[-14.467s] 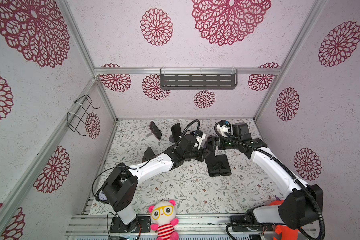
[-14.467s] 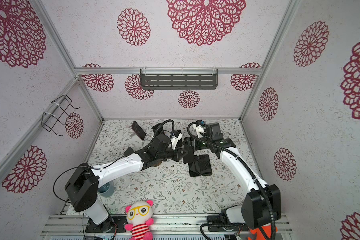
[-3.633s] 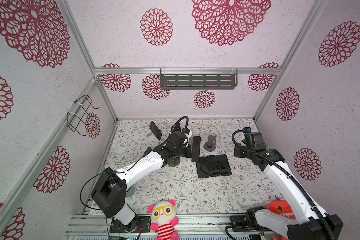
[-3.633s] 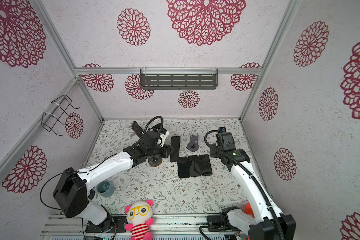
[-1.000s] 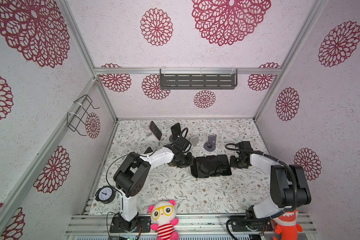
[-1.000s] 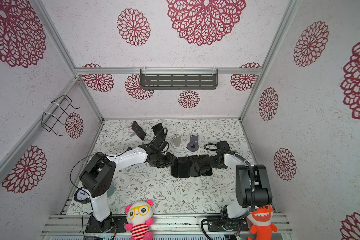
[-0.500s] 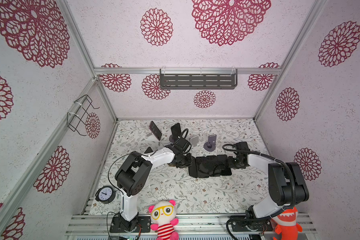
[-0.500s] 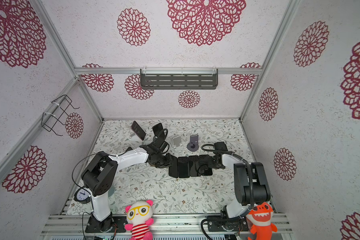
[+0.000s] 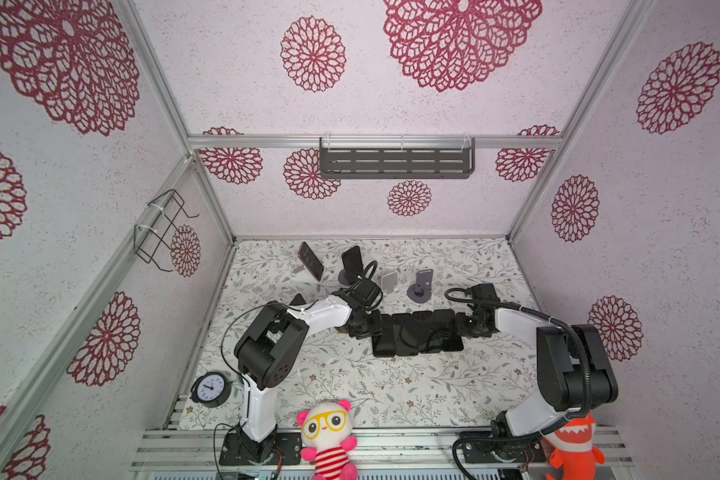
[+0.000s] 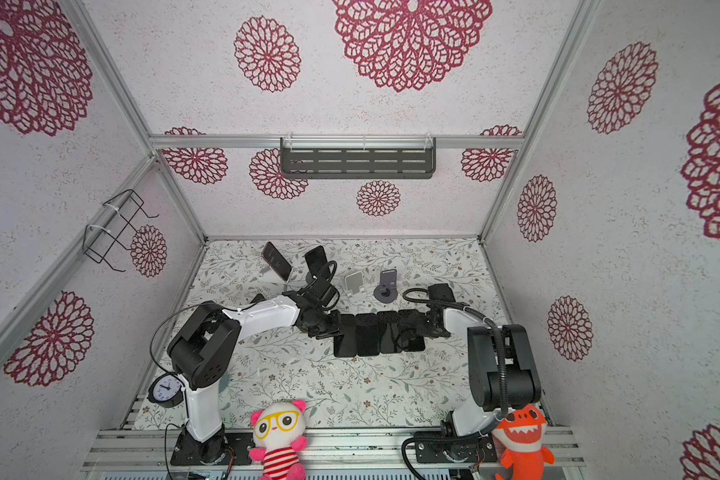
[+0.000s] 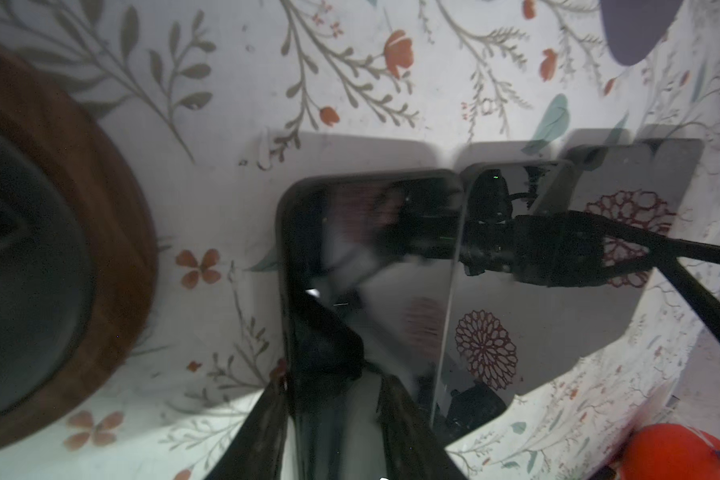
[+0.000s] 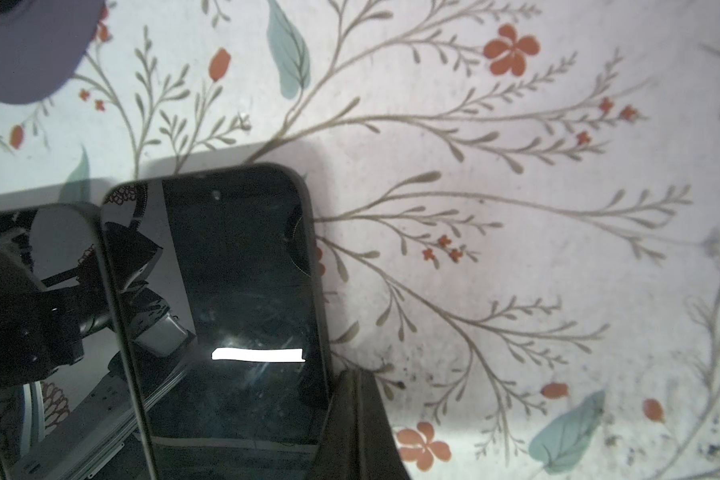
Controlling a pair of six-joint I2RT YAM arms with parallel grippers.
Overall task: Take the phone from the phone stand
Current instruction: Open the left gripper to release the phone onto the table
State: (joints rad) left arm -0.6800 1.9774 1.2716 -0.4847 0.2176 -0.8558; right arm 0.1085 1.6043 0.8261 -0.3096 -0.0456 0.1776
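– floral mat (image 9: 350, 386), left to right. what do you have?
– back left, a pink phone (image 9: 310, 261) and a black phone (image 9: 353, 263) propped on stands (image 9: 344, 279). just in front, your left gripper (image 9: 368, 328), jaws parted at the left edge of the phone (image 9: 382, 340) lying flat, long axis front to back, leftmost in the row (image 9: 416, 336).
– and the right gripper (image 9: 463, 327)?
– pinched closed on nothing, set against the row's right end. for another lift, i'd judge the black phone lies behind your left gripper, the nearer arm.
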